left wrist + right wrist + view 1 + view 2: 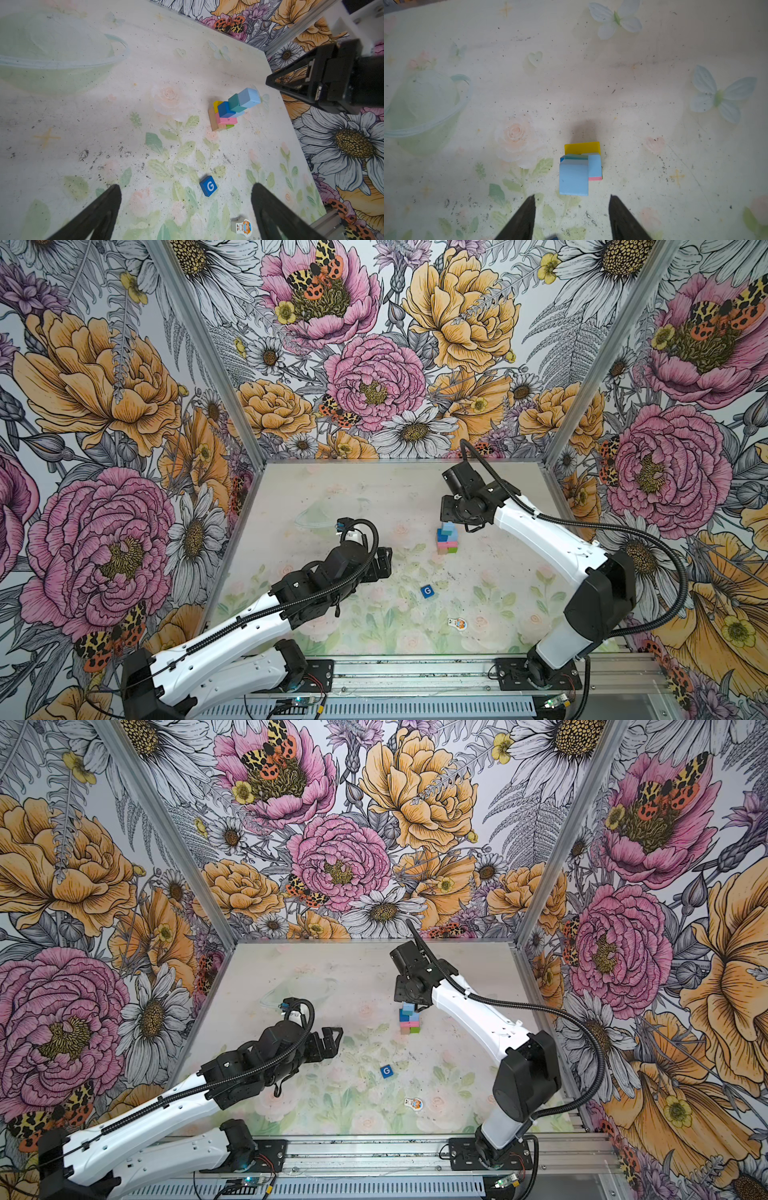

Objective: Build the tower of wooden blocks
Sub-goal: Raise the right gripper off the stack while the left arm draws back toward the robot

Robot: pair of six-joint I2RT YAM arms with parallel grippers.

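Note:
The tower (448, 537) (409, 1016) stands right of the table's middle: plain-wood, green and pink oblongs at the base, yellow and dark blue above, then teal, with a light blue cube (573, 178) on top. My right gripper (572, 196) hovers just over that top cube, open, with nothing between its fingers. The blue G cube (427, 591) (208, 186) lies alone on the table nearer the front. My left gripper (187, 187) (332, 1039) hangs wide open left of the tower, above and apart from the G cube.
A flat white-and-orange cartoon figure piece (457, 623) (244, 227) lies near the front edge, right of the G cube. Flowered walls close the table (332, 489) on the left, back and right. The right arm (540, 531) slants across the right side.

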